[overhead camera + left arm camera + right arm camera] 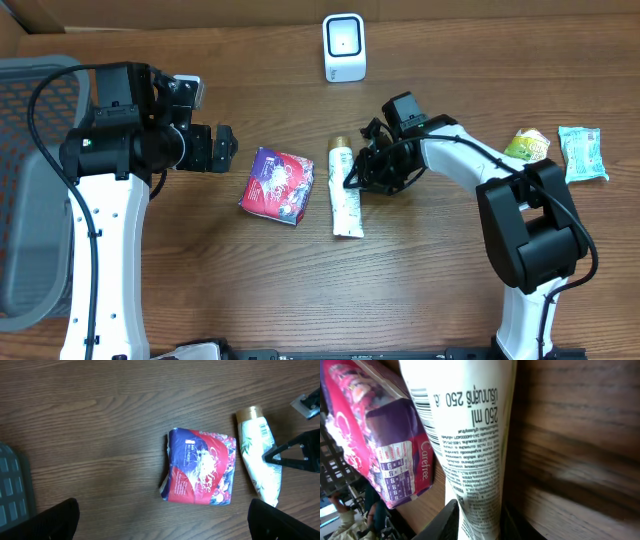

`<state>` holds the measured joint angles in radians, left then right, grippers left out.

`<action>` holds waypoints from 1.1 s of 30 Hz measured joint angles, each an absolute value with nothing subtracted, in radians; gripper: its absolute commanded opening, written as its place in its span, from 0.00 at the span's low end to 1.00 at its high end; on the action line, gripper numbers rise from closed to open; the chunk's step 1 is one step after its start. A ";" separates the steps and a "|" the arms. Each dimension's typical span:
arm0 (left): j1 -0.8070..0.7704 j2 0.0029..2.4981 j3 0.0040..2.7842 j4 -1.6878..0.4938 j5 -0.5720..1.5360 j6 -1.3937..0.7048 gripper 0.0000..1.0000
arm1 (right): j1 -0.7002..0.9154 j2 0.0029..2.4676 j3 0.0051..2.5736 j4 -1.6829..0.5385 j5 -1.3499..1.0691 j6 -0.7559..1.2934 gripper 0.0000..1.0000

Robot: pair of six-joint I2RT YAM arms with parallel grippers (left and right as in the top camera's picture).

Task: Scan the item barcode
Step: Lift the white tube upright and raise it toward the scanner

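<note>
Brown wood-grain tabletop (pixel 200 290) fills the overhead view, with a white box-shaped barcode scanner (pixel 344 47) at 12 o'clock. At centre lies the white squeeze tube with a gold cap (pixel 345 190), flat on the wood, with a red-and-purple plastic packet (pixel 278 185) just beside it at 9 o'clock. The right gripper (pixel 353 180) reaches in from 3 o'clock, its claw pinching the tube's sides. The left gripper (pixel 226 148) hovers spread wide and empty. Grasping looks to be the step in hand; the next move calls for lifting the tube and turning its printed barcode (pixel 422 407) toward the scanner.

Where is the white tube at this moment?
In the overhead view the white tube lies near the middle of the table, just right of the Carefree pack and below the white scanner, with the right gripper at its right edge.
</note>
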<state>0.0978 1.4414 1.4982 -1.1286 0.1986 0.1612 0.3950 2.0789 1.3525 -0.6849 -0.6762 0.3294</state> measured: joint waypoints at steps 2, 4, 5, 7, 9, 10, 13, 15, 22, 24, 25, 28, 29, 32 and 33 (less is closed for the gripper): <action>0.098 1.441 1.498 -1.129 0.199 0.161 1.00 | 0.398 2.082 1.352 -0.684 -0.674 0.337 0.28; 0.098 1.441 1.498 -1.129 0.199 0.161 1.00 | 0.399 2.083 1.345 -0.674 -0.674 0.345 0.27; 0.098 1.441 1.498 -1.129 0.199 0.161 1.00 | 0.399 2.084 1.340 -0.667 -0.676 0.350 0.23; 0.098 1.441 1.498 -1.129 0.199 0.161 0.99 | 0.399 2.084 1.332 -0.653 -0.683 0.356 0.06; 0.098 1.441 1.498 -1.129 0.199 0.161 1.00 | 0.395 2.083 1.332 -0.637 -0.714 0.367 0.04; 0.098 1.441 1.498 -1.129 0.199 0.161 1.00 | 0.395 2.083 1.332 -0.634 -0.717 0.373 0.04; 0.098 1.441 1.498 -1.129 0.199 0.161 1.00 | 0.393 2.083 1.331 -0.632 -0.723 0.380 0.04; 0.098 1.441 1.498 -1.129 0.199 0.161 1.00 | 0.393 2.083 1.331 -0.632 -0.725 0.381 0.04; 0.098 1.441 1.498 -1.129 0.199 0.161 1.00 | 0.386 2.049 1.335 -0.684 -0.696 0.302 0.04; 0.098 1.441 1.498 -1.129 0.199 0.161 0.99 | 0.379 2.007 1.335 -0.700 -0.673 0.273 0.04; 0.098 1.441 1.498 -1.129 0.199 0.161 1.00 | 0.377 1.981 1.336 -0.701 -0.665 0.263 0.04; 0.098 1.441 1.498 -1.129 0.199 0.161 1.00 | 0.373 1.870 1.348 -0.700 -0.653 0.241 0.04; 0.098 1.441 1.498 -1.129 0.199 0.161 1.00 | 0.373 1.831 1.354 -0.700 -0.651 0.236 0.04; 0.098 1.441 1.498 -1.129 0.199 0.161 1.00 | 0.373 1.701 1.372 -0.701 -0.653 0.228 0.04; 0.098 1.441 1.498 -1.129 0.199 0.161 1.00 | 0.373 1.668 1.377 -0.702 -0.654 0.226 0.04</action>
<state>0.0978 1.4414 1.4982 -1.1290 0.1986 0.1612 0.3729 1.6684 1.3766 -0.7017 -0.6544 0.2264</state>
